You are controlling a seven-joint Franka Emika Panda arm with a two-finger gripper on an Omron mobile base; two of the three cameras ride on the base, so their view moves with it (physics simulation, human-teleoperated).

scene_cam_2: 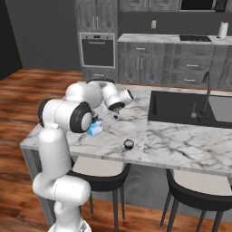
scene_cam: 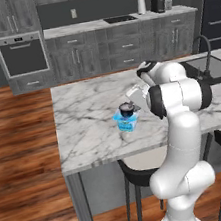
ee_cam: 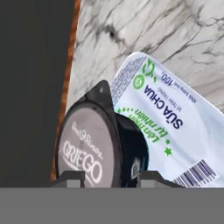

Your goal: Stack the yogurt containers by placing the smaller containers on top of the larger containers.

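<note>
Up close in the hand view, the dark cup (ee_cam: 94, 146) sits clamped in the pincer (ee_cam: 107, 177), over the light-blue tub (ee_cam: 175, 127). Left base view: cup on the tub, on the bench (scene_cam: 84, 122). Right base view: tiny cup (scene_cam_2: 128, 144) sits apart, so I'd guess let go, then fetch it

In the hand view the dark round cup with the grey "GRIEGO" lid (ee_cam: 89, 151) covers part of the pale printed lid of the light-blue squarish tub (ee_cam: 175, 127), whose right corner the edge cuts off. In the right base view the white arm (scene_cam_2: 68, 115) hides a small part of that tub (scene_cam_2: 94, 129), and the tiny dark cup's (scene_cam_2: 128, 144) label is too small to read.
</note>
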